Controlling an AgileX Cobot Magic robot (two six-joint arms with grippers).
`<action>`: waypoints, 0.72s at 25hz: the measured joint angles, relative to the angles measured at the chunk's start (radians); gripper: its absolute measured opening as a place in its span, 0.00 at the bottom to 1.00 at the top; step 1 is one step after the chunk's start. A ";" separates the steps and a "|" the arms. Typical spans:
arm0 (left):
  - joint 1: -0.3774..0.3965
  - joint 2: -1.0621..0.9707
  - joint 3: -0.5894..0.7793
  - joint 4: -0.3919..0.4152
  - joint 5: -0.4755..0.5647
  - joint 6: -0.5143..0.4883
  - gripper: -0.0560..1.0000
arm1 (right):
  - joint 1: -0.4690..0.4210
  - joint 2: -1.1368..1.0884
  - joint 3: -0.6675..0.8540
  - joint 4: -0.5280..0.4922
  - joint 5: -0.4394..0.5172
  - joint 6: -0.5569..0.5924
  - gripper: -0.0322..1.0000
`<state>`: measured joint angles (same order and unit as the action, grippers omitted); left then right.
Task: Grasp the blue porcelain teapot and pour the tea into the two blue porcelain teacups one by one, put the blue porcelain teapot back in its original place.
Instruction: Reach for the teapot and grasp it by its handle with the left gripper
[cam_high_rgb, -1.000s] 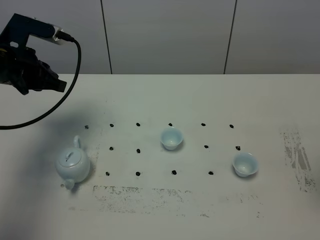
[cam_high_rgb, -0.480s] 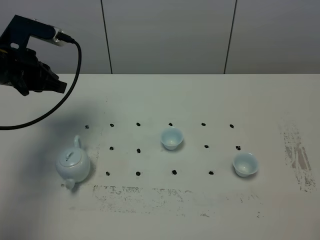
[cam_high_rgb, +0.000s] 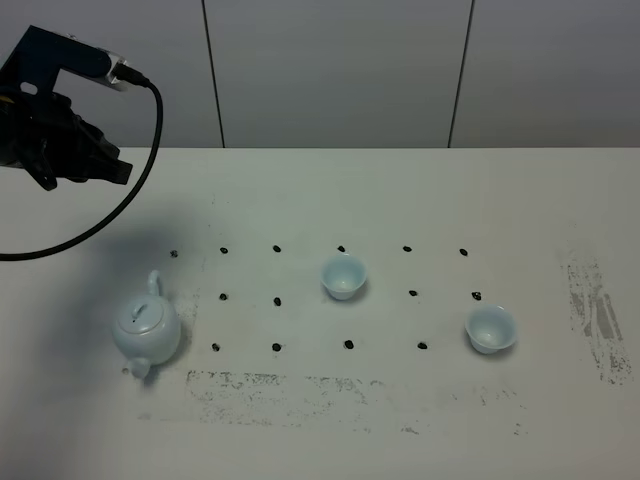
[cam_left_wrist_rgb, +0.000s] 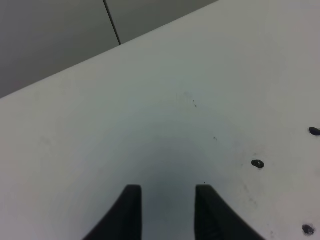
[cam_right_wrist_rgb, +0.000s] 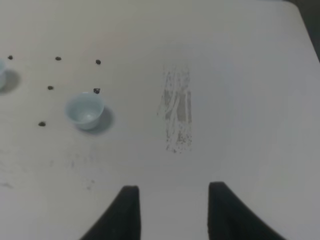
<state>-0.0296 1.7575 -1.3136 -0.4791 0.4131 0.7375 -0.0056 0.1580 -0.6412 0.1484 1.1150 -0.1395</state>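
The blue porcelain teapot (cam_high_rgb: 146, 330) stands upright with its lid on at the table's left front, spout toward the front edge. One teacup (cam_high_rgb: 343, 276) sits near the middle and the other teacup (cam_high_rgb: 491, 329) to its right; this one also shows in the right wrist view (cam_right_wrist_rgb: 85, 110). My left arm (cam_high_rgb: 55, 140) hovers high at the back left, well away from the teapot. The left gripper (cam_left_wrist_rgb: 167, 205) is open over bare table. Also open and holding nothing, the right gripper (cam_right_wrist_rgb: 172, 205) is out of the exterior view, off to the right of the right teacup.
Small black dots (cam_high_rgb: 277, 299) mark a grid on the white table (cam_high_rgb: 400, 200). Scuffed grey patches lie along the front (cam_high_rgb: 300, 390) and at the right (cam_high_rgb: 595, 310). A black cable (cam_high_rgb: 130, 190) loops down from the left arm. A grey panel wall (cam_high_rgb: 340, 70) backs the table.
Teapot and both cups have stayed where they were. The left arm has barely shifted at the back left.
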 joint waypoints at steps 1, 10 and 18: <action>0.000 0.000 0.000 0.000 0.000 0.002 0.38 | 0.000 -0.019 0.000 -0.004 0.002 0.000 0.33; 0.000 0.000 0.000 0.000 0.000 0.006 0.49 | 0.000 -0.144 0.042 -0.012 0.007 0.001 0.33; 0.000 0.000 0.000 0.000 -0.006 0.007 0.49 | 0.000 -0.165 0.118 -0.035 0.010 0.009 0.33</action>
<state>-0.0296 1.7575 -1.3132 -0.4791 0.4066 0.7441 -0.0056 -0.0067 -0.5235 0.1130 1.1251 -0.1304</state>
